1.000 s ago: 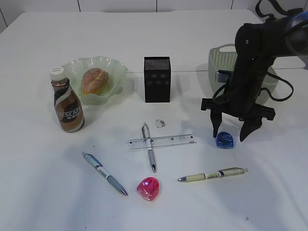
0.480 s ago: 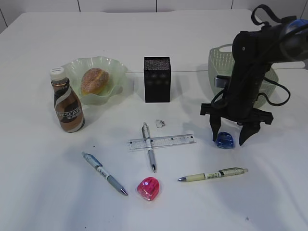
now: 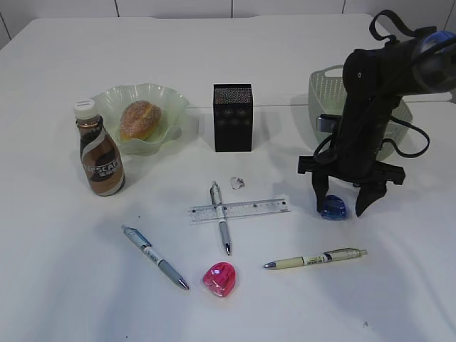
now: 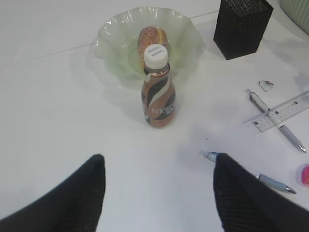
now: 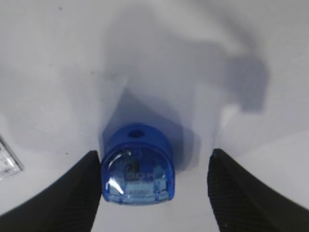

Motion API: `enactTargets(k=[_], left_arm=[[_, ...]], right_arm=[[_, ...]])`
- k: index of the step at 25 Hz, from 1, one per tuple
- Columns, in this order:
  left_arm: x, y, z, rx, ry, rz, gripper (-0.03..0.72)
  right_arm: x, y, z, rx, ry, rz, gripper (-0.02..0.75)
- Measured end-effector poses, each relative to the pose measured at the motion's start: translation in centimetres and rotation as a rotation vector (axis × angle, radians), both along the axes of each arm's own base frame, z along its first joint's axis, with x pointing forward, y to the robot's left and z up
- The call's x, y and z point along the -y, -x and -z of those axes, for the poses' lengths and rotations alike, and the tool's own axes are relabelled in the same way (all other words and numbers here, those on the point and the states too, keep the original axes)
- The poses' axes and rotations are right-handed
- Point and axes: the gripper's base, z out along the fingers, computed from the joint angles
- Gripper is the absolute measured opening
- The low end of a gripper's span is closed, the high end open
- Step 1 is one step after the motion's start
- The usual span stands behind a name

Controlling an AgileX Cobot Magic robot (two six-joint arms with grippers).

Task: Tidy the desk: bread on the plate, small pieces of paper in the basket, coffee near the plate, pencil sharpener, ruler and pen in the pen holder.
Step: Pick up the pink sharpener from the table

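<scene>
My right gripper (image 3: 342, 205) is open and straddles the blue pencil sharpener (image 3: 333, 207) on the desk (image 3: 64, 278); in the right wrist view (image 5: 152, 193) the sharpener (image 5: 136, 167) lies against the left finger, with a gap to the right one. The bread (image 3: 140, 118) lies in the wavy green plate (image 3: 174, 103), the coffee bottle (image 3: 100, 152) beside it. The pen holder (image 3: 232, 117) stands at centre, the basket (image 3: 322, 89) behind my right arm. A ruler (image 3: 239, 209) crosses a pen (image 3: 220, 217). A paper wad (image 3: 237, 183) lies near. My left gripper (image 4: 157, 193) is open and empty, not in the exterior view.
A pink pencil sharpener (image 3: 219, 278) sits at the front centre. A blue-grip pen (image 3: 154, 256) lies front left and a cream pen (image 3: 315, 258) front right. The right arm's cable loops over the basket's rim.
My right gripper has come down, so its fingers now stand on either side of the blue sharpener. Nothing else has moved.
</scene>
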Motion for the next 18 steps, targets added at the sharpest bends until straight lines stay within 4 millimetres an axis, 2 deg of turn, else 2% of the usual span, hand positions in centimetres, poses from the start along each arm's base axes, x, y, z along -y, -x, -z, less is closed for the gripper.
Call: enactTargets(k=[18], left_arm=[[0.00, 0.00, 0.00, 0.000, 0.000, 0.000, 0.495]], right_arm=[[0.15, -0.03, 0.17, -0.001, 0.017, -0.012, 0.531]])
